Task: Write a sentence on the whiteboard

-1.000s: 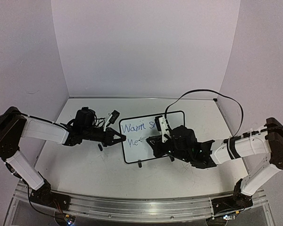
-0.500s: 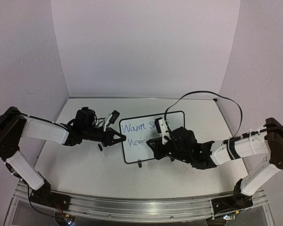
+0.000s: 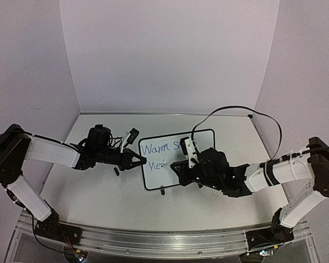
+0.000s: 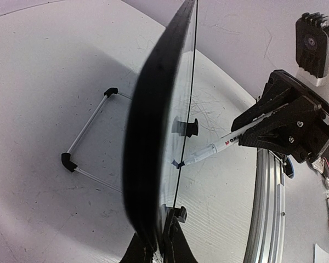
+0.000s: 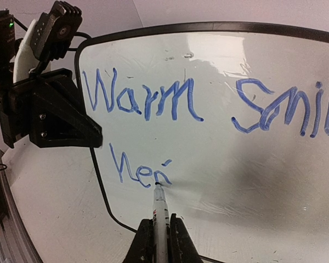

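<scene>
Delta over the last second, left to right: nothing on the left. The left fingers (image 3: 137, 161) haven't budged and stay clenched on the left edge of the whiteboard (image 3: 160, 179). The board is in the same spot mid-desk (image 3: 98, 192), propped on its feet, face toward the right arm (image 3: 279, 172). The second line of the sentence (image 5: 172, 101) grew: it was "he" plus a stray stroke and now reads roughly "hea", with the last letter not quite finished. The right fingers (image 3: 178, 166) crept slightly right with it.

Meaning: the top line "Warm smil…" is down, though its end is cut off in the right wrist view. Line two is about three letters in. My read is roughly half done, with most of "heal hearts." still to go. There's plenty of bare board right of the tip.

Pose: the left arm (image 3: 49, 150) reaches low across the desk from the left. The left wrist view shows the frame edge-on, running straight between the fingers, so it looks like a brace.

The right arm comes in low from the right, elbow folded, wrist aimed at the board face. Its fingers are clenched on the marker (image 5: 160, 211), barrel sticking forward between them. The tip touches the board at the tail of the "a".

The next stroke is probably the "l". It needs an up-stroke without shoving the board back, and that depends on the left hold.
</scene>
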Available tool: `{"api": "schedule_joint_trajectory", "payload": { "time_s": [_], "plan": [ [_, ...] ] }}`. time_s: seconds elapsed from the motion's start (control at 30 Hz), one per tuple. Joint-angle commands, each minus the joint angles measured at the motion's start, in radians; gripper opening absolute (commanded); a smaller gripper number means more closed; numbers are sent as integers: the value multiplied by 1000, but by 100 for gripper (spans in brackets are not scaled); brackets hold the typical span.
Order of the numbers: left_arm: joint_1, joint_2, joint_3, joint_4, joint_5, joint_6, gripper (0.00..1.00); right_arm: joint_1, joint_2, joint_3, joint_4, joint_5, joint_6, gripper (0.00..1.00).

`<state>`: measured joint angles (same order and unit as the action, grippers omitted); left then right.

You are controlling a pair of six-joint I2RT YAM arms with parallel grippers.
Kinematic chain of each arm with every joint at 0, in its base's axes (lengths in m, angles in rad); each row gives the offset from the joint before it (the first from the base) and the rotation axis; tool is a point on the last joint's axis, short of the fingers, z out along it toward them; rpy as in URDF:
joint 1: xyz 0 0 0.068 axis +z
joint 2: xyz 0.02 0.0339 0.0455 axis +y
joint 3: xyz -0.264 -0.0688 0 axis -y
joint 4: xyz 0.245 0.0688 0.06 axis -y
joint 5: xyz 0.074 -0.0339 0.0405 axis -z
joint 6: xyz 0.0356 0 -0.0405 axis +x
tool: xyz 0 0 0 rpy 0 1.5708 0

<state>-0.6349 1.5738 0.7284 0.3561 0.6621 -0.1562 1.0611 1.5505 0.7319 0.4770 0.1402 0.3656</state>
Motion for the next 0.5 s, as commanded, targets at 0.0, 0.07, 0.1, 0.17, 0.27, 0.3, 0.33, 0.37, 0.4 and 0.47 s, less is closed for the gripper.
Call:
{"api": "schedule_joint_trajectory", "payload": {
  "time_s": [0.0,0.07,0.1,0.17,0.27,0.3,0.33,0.37,0.4,0.47],
  "plan": [
    [18,5,-1,-21,-113,41,0,0,8,-12,-25,21,4,0],
    [18,5,-1,-21,-113,41,0,-1,7,-13,-27,25,3,0],
    [18,5,-2,-21,-112,41,0,-1,7,-13,-27,25,3,0],
    [18,5,0,-21,-112,41,0,-1,8,-12,-32,23,3,0],
    [18,4,-1,-22,-113,41,0,0,10,-12,-41,20,-2,0],
    [18,4,-1,-22,-114,41,0,0,8,-13,-43,21,-4,0],
    [18,3,-1,-22,-114,41,0,0,7,-15,-45,23,-6,0],
    [18,2,-3,-22,-114,41,0,-1,5,-15,-48,26,-8,0],
    [18,3,-3,-22,-113,41,0,-1,2,-16,-50,33,-10,0],
    [18,4,-2,-22,-114,41,0,-2,-4,-15,-51,48,-16,0]
  ]
}}
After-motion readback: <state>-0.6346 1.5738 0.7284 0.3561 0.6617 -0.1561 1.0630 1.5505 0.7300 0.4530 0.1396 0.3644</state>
